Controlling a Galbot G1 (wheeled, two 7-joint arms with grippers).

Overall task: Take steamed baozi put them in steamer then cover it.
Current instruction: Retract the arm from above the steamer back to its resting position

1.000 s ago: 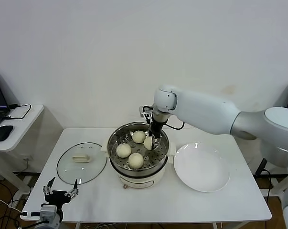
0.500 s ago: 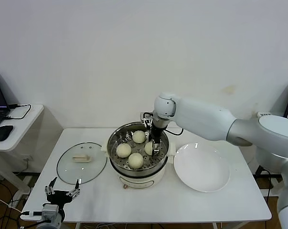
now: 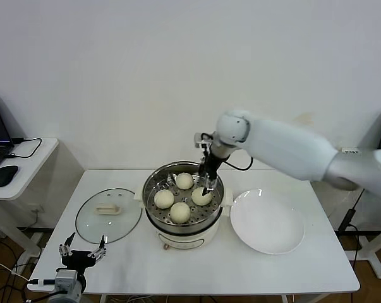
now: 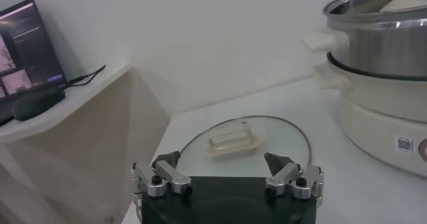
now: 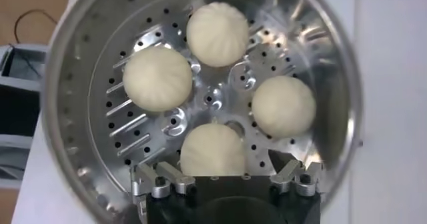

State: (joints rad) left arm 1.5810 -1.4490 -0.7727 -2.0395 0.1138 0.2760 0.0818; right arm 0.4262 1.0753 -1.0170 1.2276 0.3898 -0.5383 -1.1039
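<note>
The steamer (image 3: 153,211) stands mid-table with four cream-white baozi on its perforated tray: at the back (image 3: 184,180), left (image 3: 163,198), front (image 3: 180,212) and right (image 3: 201,196). My right gripper (image 3: 208,184) hangs open just above the right baozi, apart from it. In the right wrist view that bun (image 5: 212,151) lies between the spread fingers (image 5: 157,179), with the other buns (image 5: 217,33) beyond it. The glass cover (image 3: 108,214) lies flat on the table left of the steamer. My left gripper (image 3: 81,254) waits open and empty above the table's front-left corner, facing the cover (image 4: 243,142).
An empty white plate (image 3: 267,222) lies right of the steamer. A side desk with a laptop and a mouse (image 3: 3,175) stands at the far left. The steamer's wall (image 4: 380,42) rises beside the cover in the left wrist view.
My right gripper lowered the fourth baozi onto the tray, let go of it and lifted slightly, while the right elbow swung out to the right. The left arm stayed put.
</note>
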